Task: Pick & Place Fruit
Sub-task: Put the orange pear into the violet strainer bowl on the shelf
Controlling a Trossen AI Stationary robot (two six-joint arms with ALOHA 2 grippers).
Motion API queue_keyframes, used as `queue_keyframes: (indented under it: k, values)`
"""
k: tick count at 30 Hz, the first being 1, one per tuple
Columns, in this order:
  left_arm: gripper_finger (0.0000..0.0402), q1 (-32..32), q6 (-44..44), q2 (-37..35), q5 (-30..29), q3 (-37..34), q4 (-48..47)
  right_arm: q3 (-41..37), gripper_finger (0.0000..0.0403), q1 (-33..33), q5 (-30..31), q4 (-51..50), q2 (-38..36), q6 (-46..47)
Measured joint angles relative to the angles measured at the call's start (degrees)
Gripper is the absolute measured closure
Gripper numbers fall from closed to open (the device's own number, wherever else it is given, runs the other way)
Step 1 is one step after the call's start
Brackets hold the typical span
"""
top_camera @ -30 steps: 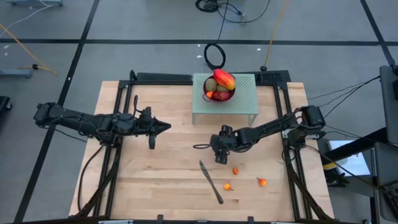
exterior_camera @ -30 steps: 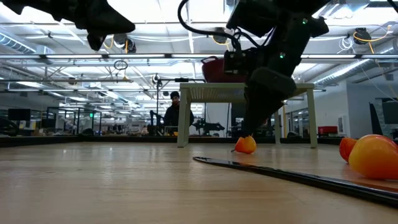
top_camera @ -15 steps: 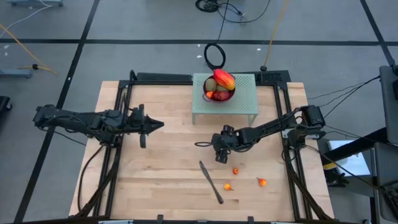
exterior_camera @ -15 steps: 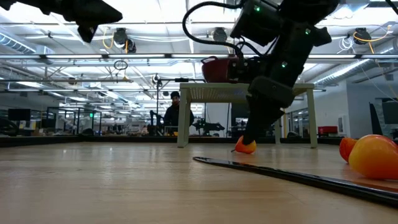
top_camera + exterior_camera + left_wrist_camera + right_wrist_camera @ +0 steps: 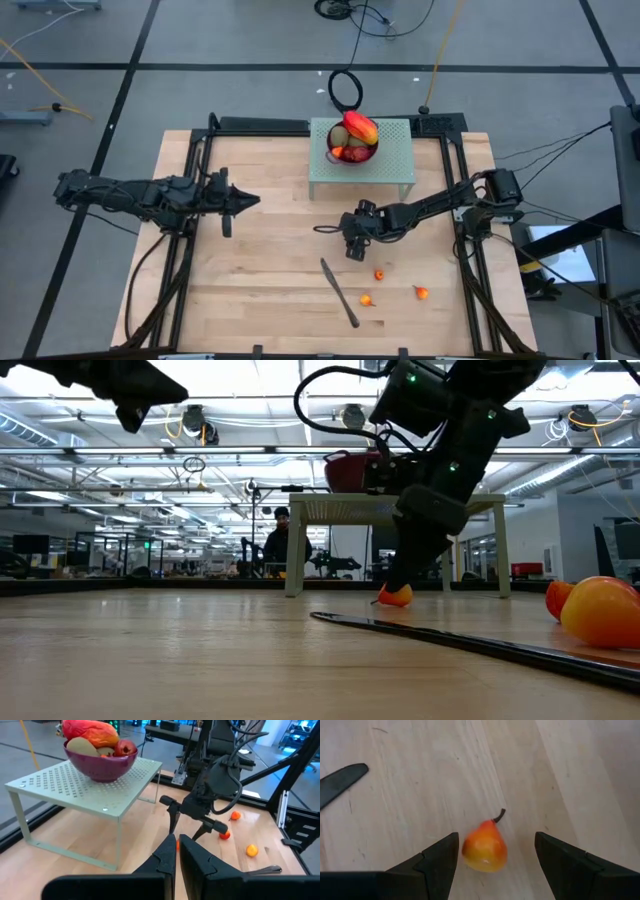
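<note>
A small orange-red pear-shaped fruit lies on its side on the wooden table. My right gripper hangs open just over it, a finger on either side, not touching. This fruit also shows in the low view, under the right gripper. Three more tiny orange fruits rest nearer the table's near edge. The red-yellow mango, a kiwi and dark red fruit sit in the purple bowl. My left gripper waits shut, raised over the table's left half.
The bowl stands on a pale green perforated stand at the table's far middle. A long dark knife lies just left of the loose fruits, and its blade tip shows in the right wrist view. A person sits far behind the table.
My left gripper has drawn back toward the table's left edge and stayed shut. My right gripper has sunk a little toward the small orange fruit, still open. The fruit has not moved.
</note>
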Motion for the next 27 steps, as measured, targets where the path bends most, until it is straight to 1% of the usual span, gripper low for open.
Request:
queue_keyframes:
  k: [5, 12, 16, 19, 27]
  values:
    - [0.0380, 0.0, 0.2, 0.0, 0.0, 0.0, -0.2, -0.2, 0.0149, 0.0, -0.9, 0.3, 0.0, 0.0]
    - [0.0380, 0.0, 0.2, 0.0, 0.0, 0.0, -0.5, -3.4, 0.0149, 0.0, -1.5, 4.3, 0.0, 1.0]
    - [0.0380, 0.0, 0.2, 0.0, 0.0, 0.0, -0.5, -3.4, 0.0149, 0.0, -1.4, 5.0, 0.0, 1.0]
    - [0.0380, 0.0, 0.1, 0.0, 0.0, 0.0, -0.5, -3.4, 0.0149, 0.0, 0.1, 5.7, 0.0, 1.0]
    - [0.0380, 0.0, -0.3, 0.0, 0.0, 0.0, -0.4, -3.3, 0.0150, -0.1, 0.0, 5.2, 0.0, 0.8]
